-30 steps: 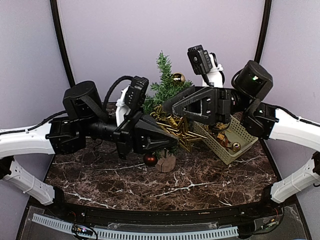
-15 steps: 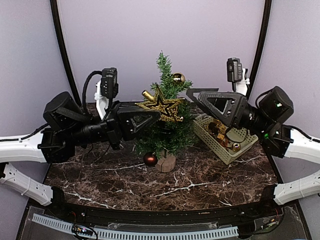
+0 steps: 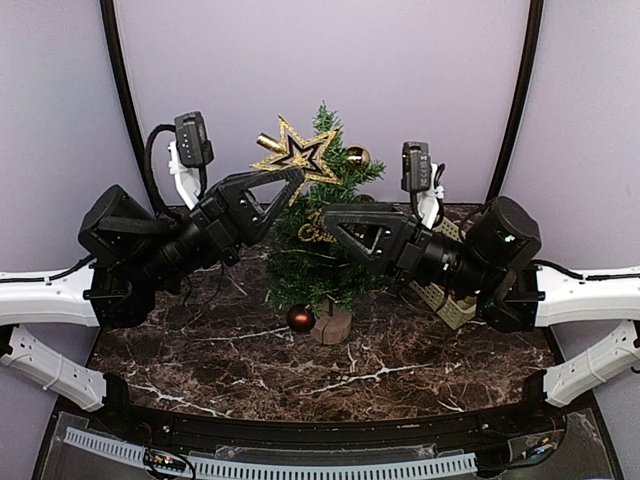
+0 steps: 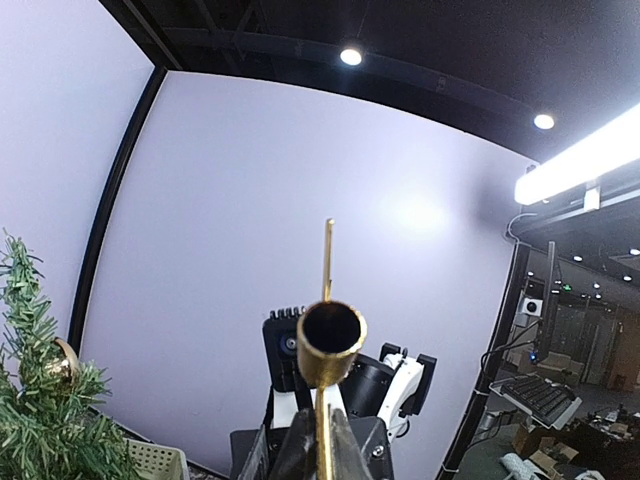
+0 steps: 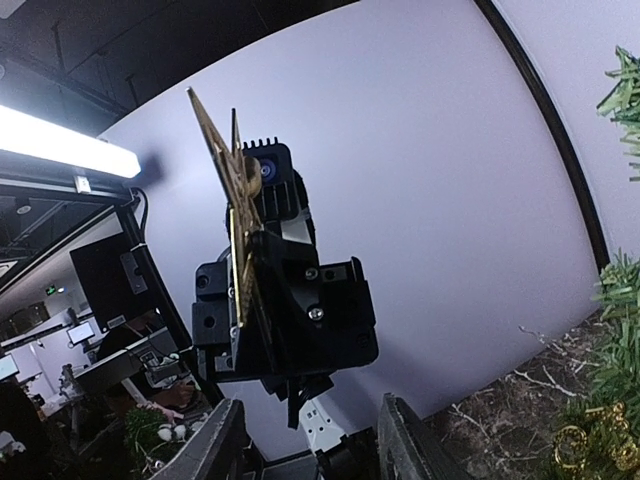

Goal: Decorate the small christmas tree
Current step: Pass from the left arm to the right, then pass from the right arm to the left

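Observation:
The small christmas tree (image 3: 325,265) stands mid-table on its wooden stump base (image 3: 332,326). It carries a gold bauble (image 3: 357,155), a gold ornament (image 3: 314,229) and a dark red bauble (image 3: 300,318). My left gripper (image 3: 293,180) is shut on the lower edge of a gold star (image 3: 295,152), held just left of the treetop. In the left wrist view the star's gold tube (image 4: 332,343) sits above the shut left gripper (image 4: 321,430). My right gripper (image 3: 335,218) hovers open in front of the tree's middle. In the right wrist view the right gripper (image 5: 308,425) holds nothing.
A beige slotted basket (image 3: 452,308) sits at the right, mostly hidden behind the right arm; a corner of the basket (image 4: 155,461) shows in the left wrist view. The marble tabletop (image 3: 300,375) stretches before the tree. Tree branches (image 5: 620,330) fill the right wrist view's right edge.
The left gripper has lifted the star up and back to beside the treetop. The right arm has swung left from over the basket to in front of the tree.

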